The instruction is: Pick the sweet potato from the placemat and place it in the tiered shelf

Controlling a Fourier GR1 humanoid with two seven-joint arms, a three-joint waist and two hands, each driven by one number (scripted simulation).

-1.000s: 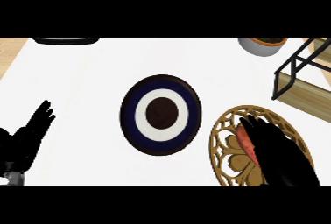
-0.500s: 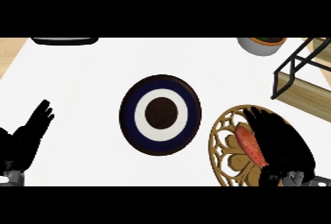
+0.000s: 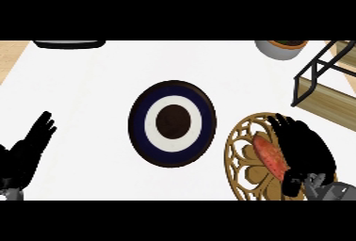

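- Sweet potato (image 3: pixel 270 156) on the round wicker placemat (image 3: pixel 240 149), near right, its right side hidden under the right robot hand (image 3: pixel 304 149)
- Right fingers spread flat, apart
- Left robot hand (image 3: pixel 29 147) open, near left
- Tiered shelf (image 3: pixel 327 80) cut off far right

A dark-ringed plate (image 3: pixel 172 123) lies mid-counter, grey pot (image 3: pixel 280 48) beyond.

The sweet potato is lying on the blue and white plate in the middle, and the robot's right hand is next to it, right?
Not quite. The head view shows the sweet potato lying on the round wicker placemat, not on the blue and white plate, which sits to the placemat's left. The rest holds: the right hand is right beside the sweet potato.
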